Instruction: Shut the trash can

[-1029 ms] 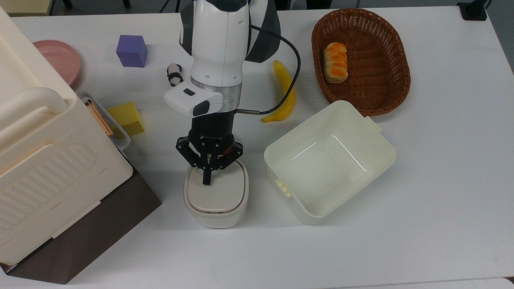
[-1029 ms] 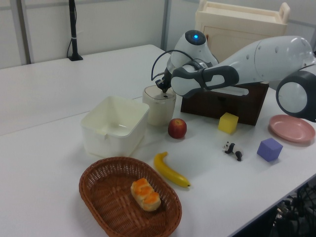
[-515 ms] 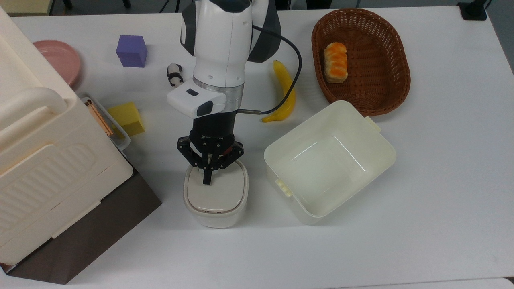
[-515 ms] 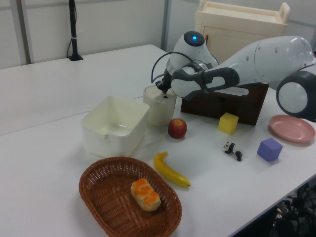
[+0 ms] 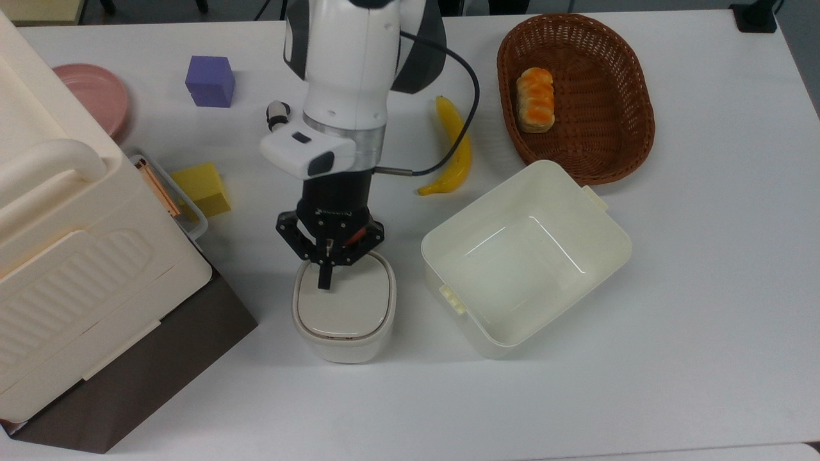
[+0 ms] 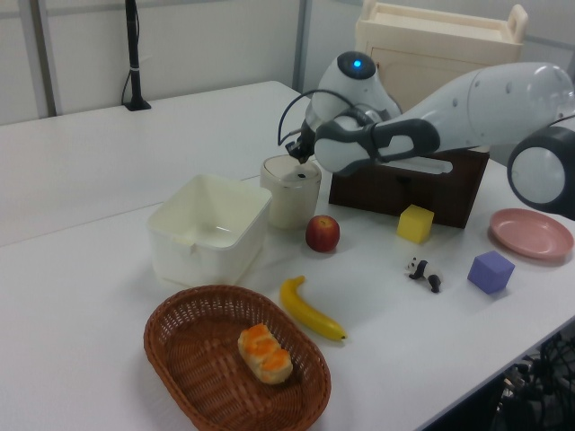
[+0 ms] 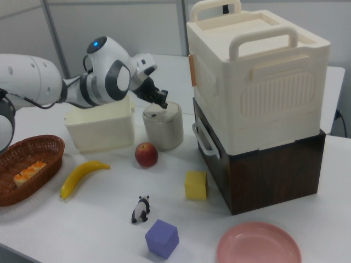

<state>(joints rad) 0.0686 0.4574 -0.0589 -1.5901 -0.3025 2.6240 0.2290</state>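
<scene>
One white table [image 5: 705, 256] held everything; the trash can [image 5: 344, 314], lid down, sat right under the pinched-together gripper [image 5: 325, 282], tub [image 5: 525, 256] beside, apple [image 7: 146, 154] behind.

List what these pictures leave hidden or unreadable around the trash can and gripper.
- Small cream-white plastic trash can, top view: its rear edge is hidden by the black two-finger gripper.
- Red apple, top view: almost wholly covered by the arm.
- Big cream handled box, top view: cut off by the top view's left edge.
</scene>
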